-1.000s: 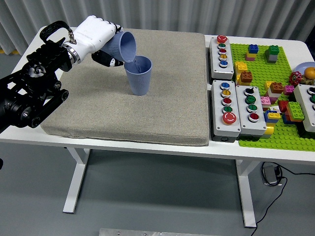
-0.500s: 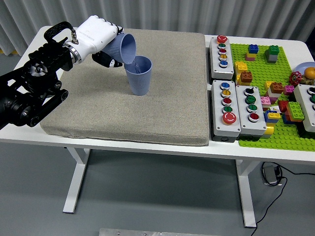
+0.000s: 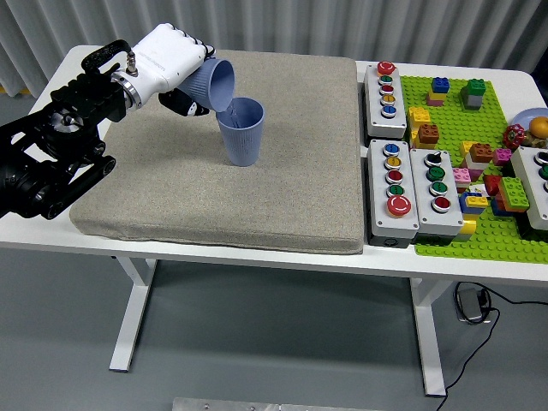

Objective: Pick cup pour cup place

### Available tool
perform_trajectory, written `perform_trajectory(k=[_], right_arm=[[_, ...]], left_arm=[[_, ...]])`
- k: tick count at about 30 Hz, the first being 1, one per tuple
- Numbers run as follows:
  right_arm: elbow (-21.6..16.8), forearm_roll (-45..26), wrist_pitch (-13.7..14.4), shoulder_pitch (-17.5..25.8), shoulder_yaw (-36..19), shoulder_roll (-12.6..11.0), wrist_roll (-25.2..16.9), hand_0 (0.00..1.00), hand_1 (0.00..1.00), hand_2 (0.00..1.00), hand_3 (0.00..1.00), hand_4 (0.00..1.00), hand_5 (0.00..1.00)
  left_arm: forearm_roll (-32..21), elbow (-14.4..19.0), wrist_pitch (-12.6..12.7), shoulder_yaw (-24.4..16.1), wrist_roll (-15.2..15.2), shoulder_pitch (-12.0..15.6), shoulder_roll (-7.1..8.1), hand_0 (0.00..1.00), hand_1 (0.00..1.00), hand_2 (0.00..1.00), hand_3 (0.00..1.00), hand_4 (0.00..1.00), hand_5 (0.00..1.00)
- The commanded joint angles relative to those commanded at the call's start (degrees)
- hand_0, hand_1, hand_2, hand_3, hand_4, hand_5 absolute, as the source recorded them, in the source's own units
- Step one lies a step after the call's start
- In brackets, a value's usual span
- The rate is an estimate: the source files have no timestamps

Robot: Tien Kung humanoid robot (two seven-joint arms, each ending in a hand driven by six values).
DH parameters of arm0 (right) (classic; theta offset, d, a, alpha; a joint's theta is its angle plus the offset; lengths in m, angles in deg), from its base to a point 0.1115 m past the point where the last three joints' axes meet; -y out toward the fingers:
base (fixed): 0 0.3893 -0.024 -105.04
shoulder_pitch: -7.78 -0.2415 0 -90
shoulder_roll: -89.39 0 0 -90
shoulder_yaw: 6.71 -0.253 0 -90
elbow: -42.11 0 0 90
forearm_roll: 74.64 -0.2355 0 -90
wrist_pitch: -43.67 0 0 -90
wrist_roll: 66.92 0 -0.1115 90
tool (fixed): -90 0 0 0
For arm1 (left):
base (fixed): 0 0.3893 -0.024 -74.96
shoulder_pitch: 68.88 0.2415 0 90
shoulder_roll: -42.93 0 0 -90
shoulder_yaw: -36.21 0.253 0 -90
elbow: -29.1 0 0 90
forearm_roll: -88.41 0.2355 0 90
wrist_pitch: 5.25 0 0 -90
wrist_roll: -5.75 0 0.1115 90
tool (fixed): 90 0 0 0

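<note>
White table (image 3: 257,248) is covered at left by a grey mat (image 3: 282,180); four button boxes (image 3: 394,188) and a green baseplate (image 3: 479,231) are set right.

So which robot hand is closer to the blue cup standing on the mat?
Left. The left hand is just up and left of the standing cup, tipping another blue cup over its rim. The right hand isn't in the picture at all.
</note>
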Motion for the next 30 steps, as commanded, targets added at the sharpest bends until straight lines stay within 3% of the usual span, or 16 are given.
perform_trajectory(k=[30], right_arm=[[-0.1,-0.1,0.0,0.7,0.1,0.1,0.2,0.687,0.653,0.583,0.577,0.002,0.166]], left_arm=[[2.1,1.1,1.4,6.4,2.4,-3.4,1.19,0.450,0.464,0.487,0.500,0.733,0.172]])
